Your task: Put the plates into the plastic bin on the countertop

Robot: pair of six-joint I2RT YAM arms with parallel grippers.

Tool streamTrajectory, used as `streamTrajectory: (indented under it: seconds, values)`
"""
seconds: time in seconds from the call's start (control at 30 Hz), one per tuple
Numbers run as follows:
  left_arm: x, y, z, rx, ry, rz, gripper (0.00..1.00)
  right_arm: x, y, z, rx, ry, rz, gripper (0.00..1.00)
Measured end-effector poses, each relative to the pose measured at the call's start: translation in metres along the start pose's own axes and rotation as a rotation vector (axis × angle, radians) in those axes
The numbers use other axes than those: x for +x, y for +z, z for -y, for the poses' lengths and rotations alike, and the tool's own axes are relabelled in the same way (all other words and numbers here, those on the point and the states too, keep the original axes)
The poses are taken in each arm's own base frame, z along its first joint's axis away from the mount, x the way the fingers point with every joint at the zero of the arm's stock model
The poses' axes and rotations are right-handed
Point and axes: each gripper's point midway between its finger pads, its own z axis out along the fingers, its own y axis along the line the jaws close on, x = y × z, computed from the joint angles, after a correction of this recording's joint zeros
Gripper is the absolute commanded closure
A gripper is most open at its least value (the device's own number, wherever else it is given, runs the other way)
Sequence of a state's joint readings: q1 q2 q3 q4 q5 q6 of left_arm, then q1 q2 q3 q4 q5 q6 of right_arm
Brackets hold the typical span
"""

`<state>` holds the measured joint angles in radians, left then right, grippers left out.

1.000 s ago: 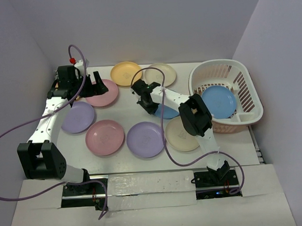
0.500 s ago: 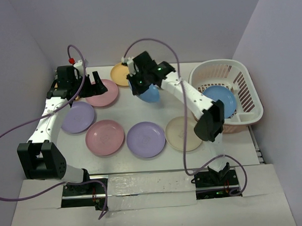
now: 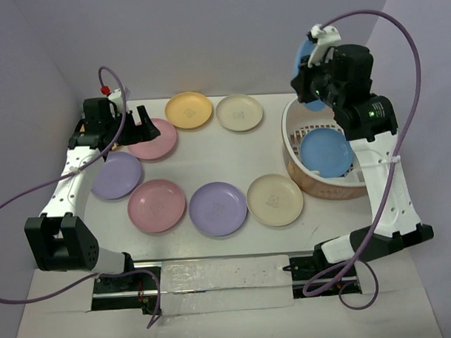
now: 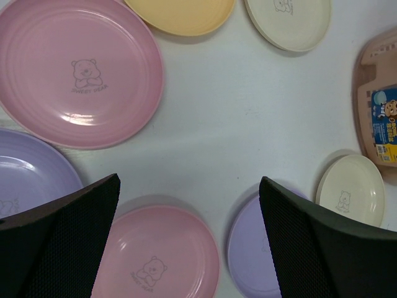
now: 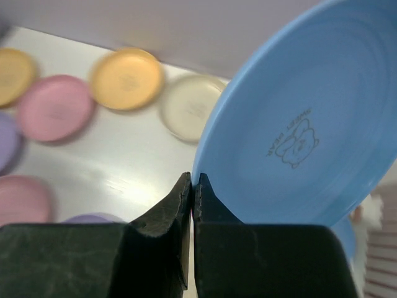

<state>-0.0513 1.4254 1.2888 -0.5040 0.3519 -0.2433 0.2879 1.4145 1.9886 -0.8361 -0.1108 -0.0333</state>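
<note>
Looking from above, the right gripper (image 3: 315, 71) is holding a round pastel-blue plastic plate (image 3: 304, 53) tilted high over the round white slotted plastic bin (image 3: 292, 147); it should be lowering to the bin's middle before letting go. At the left wrist, the left gripper (image 4: 189, 183) is hanging wide open, empty, over the white countertop (image 4: 248, 93). At the right wrist, the jaws are pinching the plate's rim.

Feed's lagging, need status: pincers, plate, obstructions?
Right pincer shut on blue plate, lifted near bin. Left pincer open, empty. Second blue plate already in bin; nothing blocking.
</note>
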Motion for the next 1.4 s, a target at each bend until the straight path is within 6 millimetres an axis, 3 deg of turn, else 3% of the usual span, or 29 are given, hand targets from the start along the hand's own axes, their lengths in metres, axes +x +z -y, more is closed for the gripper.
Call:
streamTrajectory:
  seconds: [0.13, 0.27, 0.4, 0.5, 0.67, 0.73, 0.83, 1.03, 1.13, 1.2, 1.27, 1.4]
  values:
    - [-0.002, 0.0, 0.0, -0.003, -0.006, 0.007, 0.01, 0.06, 0.003, 0.073, 0.216, 0.021, -0.146, 1.0]
    - [0.0, 0.005, -0.005, -0.022, -0.014, 0.0, 0.01, 0.137, 0.027, 0.129, 0.352, 0.062, -0.37, 1.0]
    - [0.003, 0.01, -0.014, -0.059, -0.024, -0.01, 0.01, 0.204, 0.052, 0.149, 0.389, 0.093, -0.559, 1.0]
    - [0.004, 0.011, -0.017, -0.076, -0.026, -0.008, 0.01, 0.233, 0.062, 0.151, 0.39, 0.112, -0.639, 1.0]
    - [0.004, 0.011, -0.021, -0.095, -0.025, -0.005, 0.01, 0.255, 0.08, 0.155, 0.391, 0.134, -0.678, 1.0]
    - [0.006, 0.012, -0.021, -0.094, -0.026, -0.009, 0.01, 0.265, 0.088, 0.157, 0.39, 0.14, -0.699, 0.77]
    - [0.012, 0.015, -0.022, -0.088, -0.027, -0.022, 0.01, 0.281, 0.095, 0.158, 0.388, 0.151, -0.731, 0.55]
    - [0.033, 0.023, -0.018, -0.025, -0.01, -0.076, 0.01, 0.291, 0.097, 0.154, 0.372, 0.175, -0.752, 0.26]
    - [0.041, 0.027, -0.007, 0.026, 0.047, -0.104, 0.02, 0.29, 0.097, 0.146, 0.341, 0.188, -0.751, 0.2]
    - [0.053, 0.034, 0.011, 0.071, 0.116, -0.14, 0.04, 0.284, 0.095, 0.138, 0.303, 0.201, -0.738, 0.13]
    - [0.075, 0.045, 0.044, 0.163, 0.228, -0.204, 0.05, 0.269, 0.089, 0.126, 0.249, 0.207, -0.703, 0.08]
    - [0.141, 0.064, 0.097, 0.353, 0.396, -0.392, 0.08, 0.213, 0.07, 0.099, 0.114, 0.168, -0.557, 0.0]
